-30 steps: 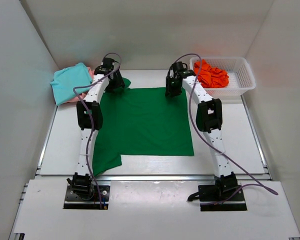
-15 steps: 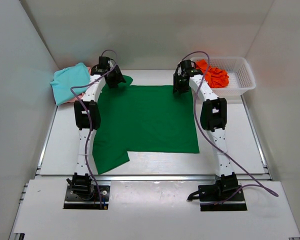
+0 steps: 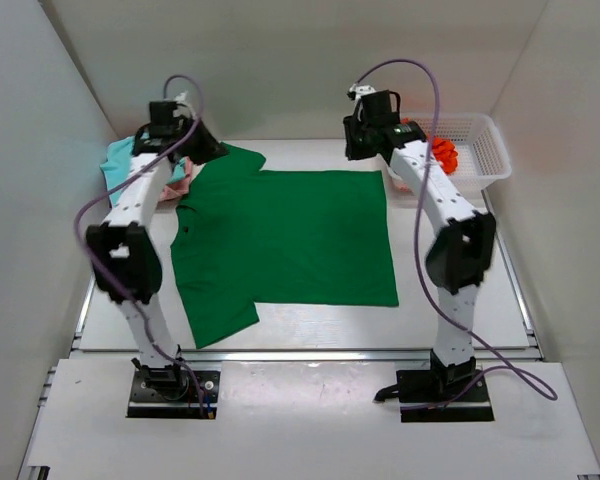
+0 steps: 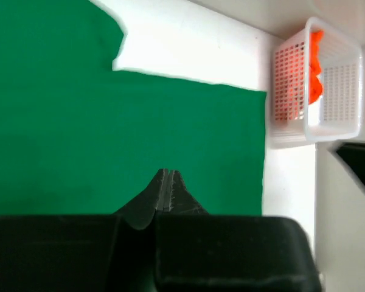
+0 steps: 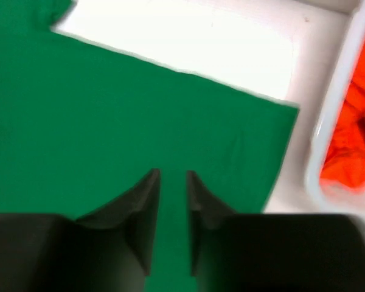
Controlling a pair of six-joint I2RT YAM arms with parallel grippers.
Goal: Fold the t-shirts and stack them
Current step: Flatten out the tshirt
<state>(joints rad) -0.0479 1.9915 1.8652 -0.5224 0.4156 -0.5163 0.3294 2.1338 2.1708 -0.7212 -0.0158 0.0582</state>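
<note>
The dark green t-shirt [image 3: 290,240] lies spread flat on the bench [image 3: 450,280]. Over its far left corner, the left pincer [image 4: 167,173] is clenched, empty. Over its far right corner, the right pincer [image 5: 172,173] is slightly parted, empty. The orange t-shirt [image 3: 442,150] lies to its right in the basket [image 3: 485,165].

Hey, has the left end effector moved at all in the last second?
Yes. The left end effector has moved mainly upward, farther from the green shirt on the table.
</note>
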